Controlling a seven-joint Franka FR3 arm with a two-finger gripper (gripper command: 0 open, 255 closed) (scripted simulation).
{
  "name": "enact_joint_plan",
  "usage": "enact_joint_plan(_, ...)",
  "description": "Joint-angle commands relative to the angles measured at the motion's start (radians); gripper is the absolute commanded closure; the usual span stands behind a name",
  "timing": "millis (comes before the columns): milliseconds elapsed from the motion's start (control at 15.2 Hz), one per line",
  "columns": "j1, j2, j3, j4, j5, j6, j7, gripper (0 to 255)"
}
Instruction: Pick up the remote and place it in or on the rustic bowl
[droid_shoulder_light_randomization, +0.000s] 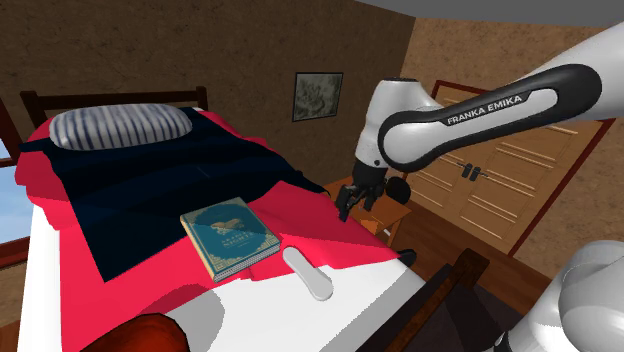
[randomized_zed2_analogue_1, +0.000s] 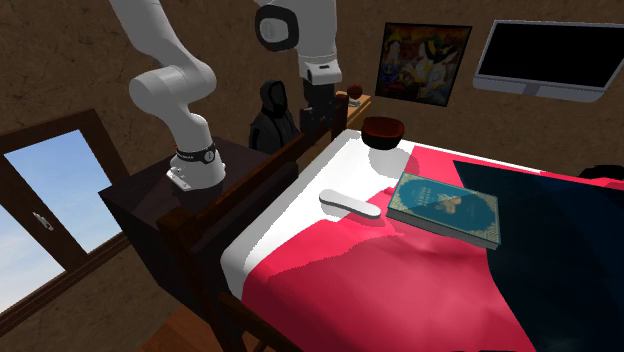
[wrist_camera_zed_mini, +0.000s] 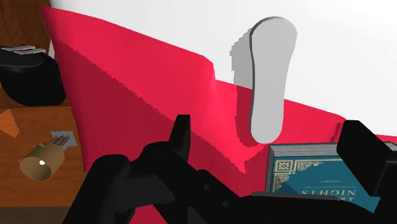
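Observation:
The remote (droid_shoulder_light_randomization: 307, 272) is a plain white, long, rounded bar lying on the white sheet at the bed's near edge, just beside a teal book (droid_shoulder_light_randomization: 230, 238). The remote (randomized_zed2_analogue_1: 350, 205) and the dark reddish-brown bowl (randomized_zed2_analogue_1: 382, 132) both rest on the bed, the bowl at the corner beyond the remote. The bowl (droid_shoulder_light_randomization: 150, 335) also sits at the shoulder view's lower left. My black gripper (droid_shoulder_light_randomization: 355, 208) hangs open above the bed's side edge, apart from the remote. In the wrist view the remote (wrist_camera_zed_mini: 270, 76) lies ahead of my open gripper (wrist_camera_zed_mini: 270, 146), with nothing between the fingers.
A striped pillow (droid_shoulder_light_randomization: 120, 127) and a dark blue blanket (droid_shoulder_light_randomization: 170, 190) lie over the red cover. The dark wooden bed frame (randomized_zed2_analogue_1: 250, 190) runs beside the stand. A low wooden table (wrist_camera_zed_mini: 38, 140) beside the bed carries small objects. A window (randomized_zed2_analogue_1: 50, 200) is nearby.

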Motion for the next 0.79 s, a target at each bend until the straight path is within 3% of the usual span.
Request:
enact_joint_plan(0, 0.001, 0.075, 0.019, 0.006, -0.013, 0.064, 0.024, 0)
enact_joint_plan(330, 0.0, 0.276, 0.053, 0.052, -0.08, 0.198, 0.099, 0)
enact_joint_plan(726, 0.028, 0.527, 0.047, 0.151, -0.209, 0.319, 0.218, 0)
